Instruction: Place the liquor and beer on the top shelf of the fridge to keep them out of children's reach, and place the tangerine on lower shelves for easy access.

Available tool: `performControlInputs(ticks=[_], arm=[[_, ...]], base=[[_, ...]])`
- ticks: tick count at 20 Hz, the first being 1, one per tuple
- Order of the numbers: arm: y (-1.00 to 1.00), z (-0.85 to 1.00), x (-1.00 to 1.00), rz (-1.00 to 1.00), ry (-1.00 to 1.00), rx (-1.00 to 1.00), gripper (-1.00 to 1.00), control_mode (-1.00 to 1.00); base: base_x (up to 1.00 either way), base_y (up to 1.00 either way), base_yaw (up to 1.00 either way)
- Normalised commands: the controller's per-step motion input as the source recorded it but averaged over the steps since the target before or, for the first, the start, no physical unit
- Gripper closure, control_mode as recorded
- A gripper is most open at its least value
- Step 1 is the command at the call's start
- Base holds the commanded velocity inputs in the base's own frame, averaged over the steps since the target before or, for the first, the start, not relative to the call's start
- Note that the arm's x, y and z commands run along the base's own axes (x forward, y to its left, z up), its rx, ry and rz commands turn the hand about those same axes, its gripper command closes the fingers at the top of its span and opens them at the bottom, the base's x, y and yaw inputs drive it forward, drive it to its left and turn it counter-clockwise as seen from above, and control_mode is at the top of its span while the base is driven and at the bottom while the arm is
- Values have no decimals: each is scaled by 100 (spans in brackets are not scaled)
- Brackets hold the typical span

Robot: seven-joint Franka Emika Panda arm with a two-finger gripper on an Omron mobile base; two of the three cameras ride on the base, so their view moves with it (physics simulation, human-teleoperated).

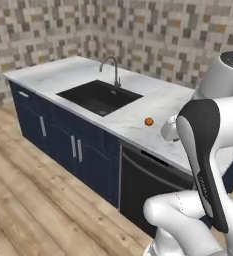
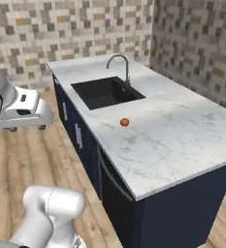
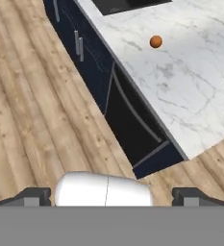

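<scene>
Marble surface [image 2: 182,131]: white with grey veins, sits on navy cabinets, brick-pattern tile wall behind. Pretty much the whole scene tbh.

Tangerine [image 2: 124,122]: tiny orange ball sitting loose on the surface, just past the sink's corner and closer to the front edge than the wall edge. Also easy to spot in the left base view [image 1: 148,121] and the hand view [image 3: 155,42]. Nothing touching it, open marble all round, so my guess is it's parked there to be an easy top-down grab.

Sink [image 2: 107,92]: black basin cut into the surface, curved faucet [image 2: 120,65] at its back edge. Tangerine is near it but not in it.

Dishwasher [image 3: 132,125]: dark front panel with a long bar handle, under the surface roughly below the fruit.

Hand [image 3: 109,197]: hangs out over the wood floor [image 3: 31,120], off the front edge of the surface, looking down at it. Tips sit far apart at the bottom corners of its own view, so it's spread wide with nothing in it.

Where we're at: I'd say the tangerine part isn't started yet, the fruit isn't picked up.

Next move (just my read): bring the hand over the front edge and down around the fruit. It's round, so it could roll if nudged.
</scene>
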Motion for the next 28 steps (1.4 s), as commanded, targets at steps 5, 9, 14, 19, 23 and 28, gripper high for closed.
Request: performControlInputs(ticks=[5, 9, 14, 19, 23, 28], arm=[[0, 0, 0, 0, 0, 0, -100, 100], [0, 0, 0, 0, 0, 0, -100, 100], [0, 0, 0, 0, 0, 0, -100, 100], [0, 0, 0, 0, 0, 0, -100, 100], [0, 0, 0, 0, 0, 0, -100, 100], [0, 0, 0, 0, 0, 0, -100, 100]], base=[[0, 85, -55], [5, 85, -54], [11, 88, -52], [19, 93, -47], [25, 84, -44], [25, 64, -41]])
